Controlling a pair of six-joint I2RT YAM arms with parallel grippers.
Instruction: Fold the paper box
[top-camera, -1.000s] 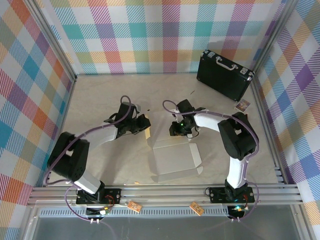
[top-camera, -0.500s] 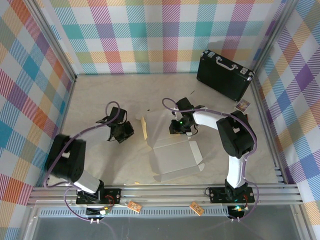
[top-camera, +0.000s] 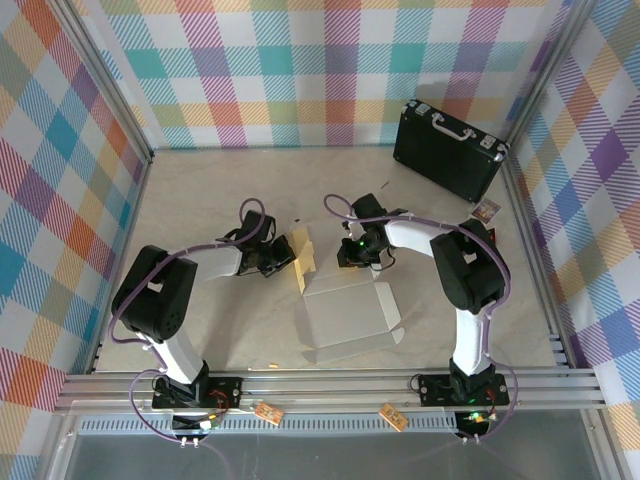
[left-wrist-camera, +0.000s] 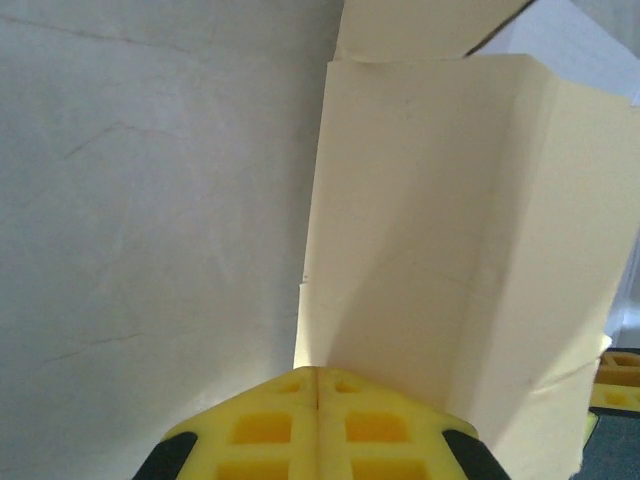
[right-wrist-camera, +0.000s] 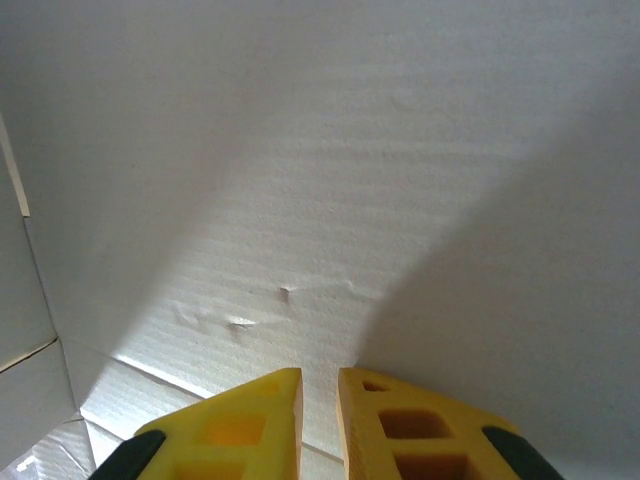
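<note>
The paper box (top-camera: 345, 312) lies unfolded mid-table, white side up. Its left flap (top-camera: 300, 257) stands raised, showing tan. My left gripper (top-camera: 281, 259) is just left of that flap, shut with nothing between its fingers. In the left wrist view the fingertips (left-wrist-camera: 290, 385) meet at the foot of the tan flap (left-wrist-camera: 440, 250). My right gripper (top-camera: 357, 252) is over the box's far panel. In the right wrist view its fingers (right-wrist-camera: 265, 400) stand a narrow gap apart, close over white cardboard (right-wrist-camera: 330, 180), with nothing seen between them.
A black briefcase (top-camera: 448, 150) leans in the far right corner, with a small card (top-camera: 486, 210) on the table in front of it. Plaid walls enclose the table on three sides. A metal rail (top-camera: 320, 385) runs along the near edge.
My left gripper swung away to the left, then came back against the raised flap, closing fully. The flap now stands a little farther right. The right gripper's jaws have narrowed.
</note>
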